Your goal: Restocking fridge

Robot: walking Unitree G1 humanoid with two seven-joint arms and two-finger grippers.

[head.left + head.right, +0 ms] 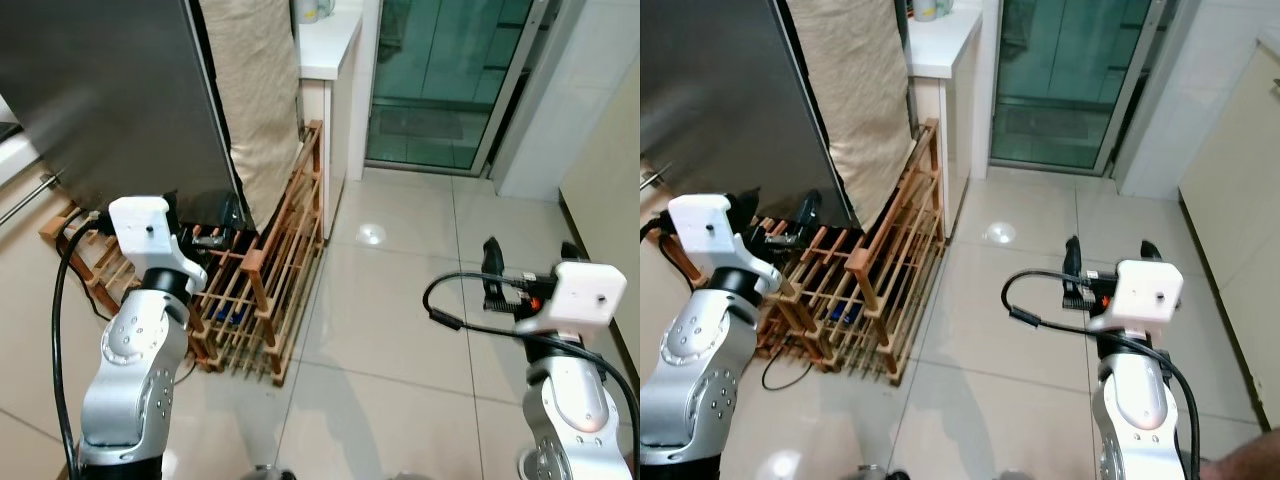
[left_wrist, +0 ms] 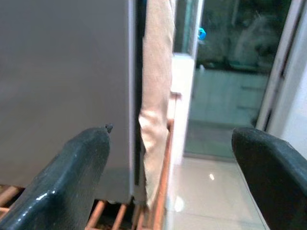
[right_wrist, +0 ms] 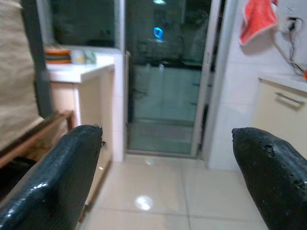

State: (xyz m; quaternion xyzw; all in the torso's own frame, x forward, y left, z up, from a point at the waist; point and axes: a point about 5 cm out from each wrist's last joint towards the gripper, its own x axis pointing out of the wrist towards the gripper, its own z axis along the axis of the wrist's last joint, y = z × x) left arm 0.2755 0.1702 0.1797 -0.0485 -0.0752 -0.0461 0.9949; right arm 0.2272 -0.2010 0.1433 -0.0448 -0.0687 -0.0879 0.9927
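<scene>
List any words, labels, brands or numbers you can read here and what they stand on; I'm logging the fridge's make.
No readable text in any view.
The grey fridge door shows no brand or label.
The items on the white counter are too small and blurred to read.
The left pincer and right pincer bear no markings.

Fridge point(image 1: 110, 90) at left; cloth point(image 1: 255, 90) hangs just right of it. Rack point(image 1: 265, 265) below, on floor point(image 1: 400, 290). Bench point(image 1: 330, 45) behind; door point(image 1: 445, 80) beyond.
</scene>
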